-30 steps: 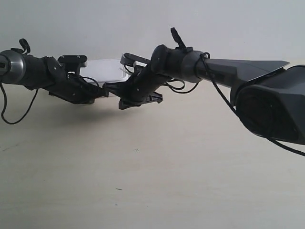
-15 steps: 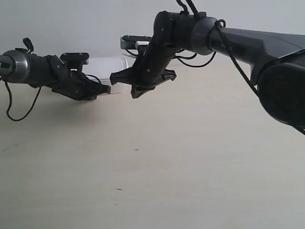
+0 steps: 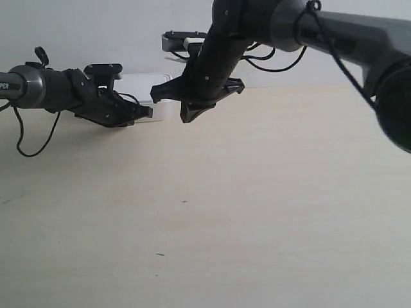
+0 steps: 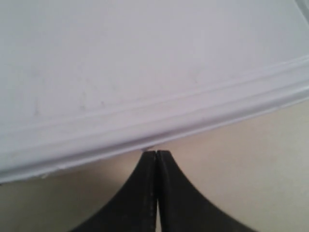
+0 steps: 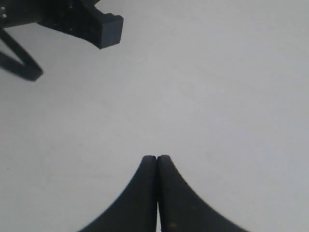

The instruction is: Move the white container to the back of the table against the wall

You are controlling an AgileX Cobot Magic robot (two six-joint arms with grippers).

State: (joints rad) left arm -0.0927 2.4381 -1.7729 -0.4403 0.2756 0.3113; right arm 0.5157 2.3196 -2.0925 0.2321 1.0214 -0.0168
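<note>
**Final nudge: the shallow, round-cornered white plastic container (image 3: 149,83) sits at the far edge of the pale beige wood-grain table (image 3: 257,212), by the plain pale grey wall (image 3: 96,32).**

The left gripper (image 4: 157,155), black fingers pressed together on nothing, has its tips at the container's rimmed lid edge, so the step looks like pushing, not carrying. Whether the box touches the wall I cannot tell. The next move probably calls for a short, square shove toward the far edge, or a retreat if it is home. The right gripper (image 5: 157,158), likewise pinched closed and empty, hangs above the table just beside the container, the one thing near enough to foul the left arm. Tiny dark specks (image 3: 185,202) lie well apart, toward the near edge.
</note>
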